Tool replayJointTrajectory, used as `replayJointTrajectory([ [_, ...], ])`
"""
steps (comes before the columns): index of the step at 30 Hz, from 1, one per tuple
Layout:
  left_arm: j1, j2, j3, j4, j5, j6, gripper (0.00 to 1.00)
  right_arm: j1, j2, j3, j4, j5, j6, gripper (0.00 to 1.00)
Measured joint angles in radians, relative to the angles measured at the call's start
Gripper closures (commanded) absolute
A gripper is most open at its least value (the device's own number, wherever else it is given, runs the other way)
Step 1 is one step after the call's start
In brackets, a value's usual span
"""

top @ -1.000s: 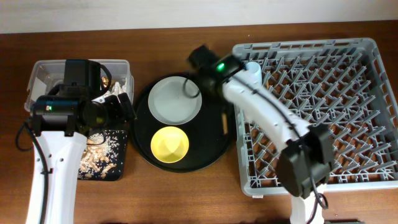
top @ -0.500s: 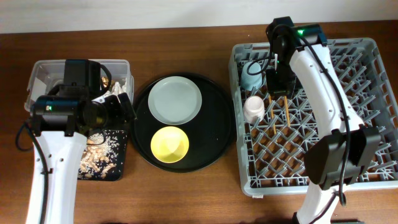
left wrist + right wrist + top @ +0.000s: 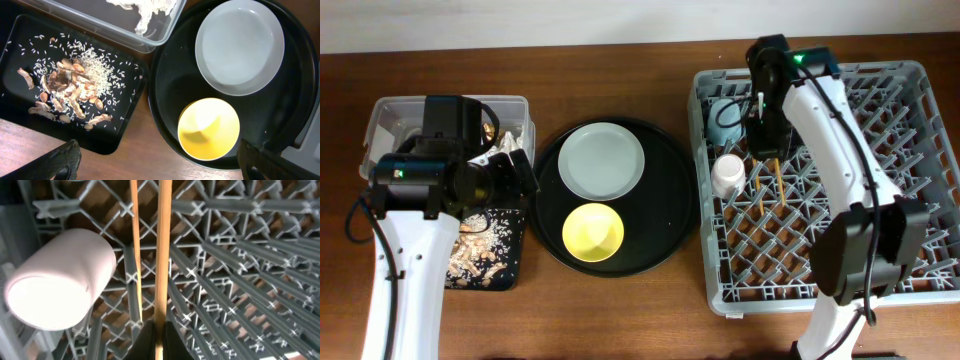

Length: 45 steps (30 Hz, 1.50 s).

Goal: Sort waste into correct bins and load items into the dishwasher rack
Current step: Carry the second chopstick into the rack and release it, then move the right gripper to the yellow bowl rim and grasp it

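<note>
"Right, the chopsticks [image 3: 769, 188] are lying in the left part of the dishwasher rack [image 3: 905, 190], just beside the pink cup [image 3: 727, 175]. The light-blue cup [image 3: 724, 120] is sitting behind it, near the rack's back-left corner."

"How much room are they getting?"

"Open pegs are stretching from the sticks rightward to the rack's far wall. On the left, the pink cup is crowding them."

"What is differing from a second ago?"

"Then the right arm was reaching over the round black tray [image 3: 670, 225] by the grey plate [image 3: 602, 160]; now it is hanging over the rack. The left arm is staying put, and so are the plate and the yellow bowl [image 3: 593, 230]."

"And the end effectors?"

"The right end effector [image 3: 156, 337] is clenching one chopstick's upper end, with its tip running down among the lattice. The left end effector [image 3: 161, 161] is hovering released, fingers spread wide, over the shallow black tray [image 3: 125, 132] and the round tray's edge, touching nothing."
</note>
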Motion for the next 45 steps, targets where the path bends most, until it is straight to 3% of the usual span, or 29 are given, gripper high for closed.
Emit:
replayJointTrajectory([
  [7, 0.0, 0.0, 0.0, 0.001, 0.0, 0.0, 0.01, -0.061, 0.0, -0.16, 0.132, -0.007, -0.016, 0.93],
  [15, 0.0, 0.0, 0.0, 0.0, 0.0, 0.0, 0.01, -0.076, 0.0, -0.173, 0.128, -0.007, -0.016, 0.88],
  [19, 0.0, 0.0, 0.0, 0.001, 0.0, 0.0, 0.01, -0.076, -0.002, -0.008, -0.027, -0.027, -0.014, 0.85],
  [23, 0.0, 0.0, 0.0, 0.0, 0.0, 0.0, 0.01, -0.063, -0.008, 0.193, -0.193, -0.342, -0.065, 0.78],
  [25, 0.0, 0.0, 0.0, 0.0, 0.0, 0.0, 0.01, -0.016, -0.008, 0.196, -0.207, -0.574, -0.137, 0.67],
  [28, 0.0, 0.0, 0.0, 0.0, 0.0, 0.0, 0.01, 0.078, -0.008, 0.196, -0.21, -0.671, -0.174, 0.64],
  [33, 0.0, 0.0, 0.0, 0.0, 0.0, 0.0, 0.01, 0.311, -0.008, 0.179, -0.175, -0.706, -0.203, 0.64],
  [38, 0.0, 0.0, 0.0, 0.001, 0.0, 0.0, 0.01, 0.478, -0.008, 0.032, -0.042, -0.687, -0.207, 0.64],
  [45, 0.0, 0.0, 0.0, 0.002, 0.0, 0.0, 0.01, 0.535, -0.007, -0.212, 0.277, -0.681, -0.207, 0.64],
])
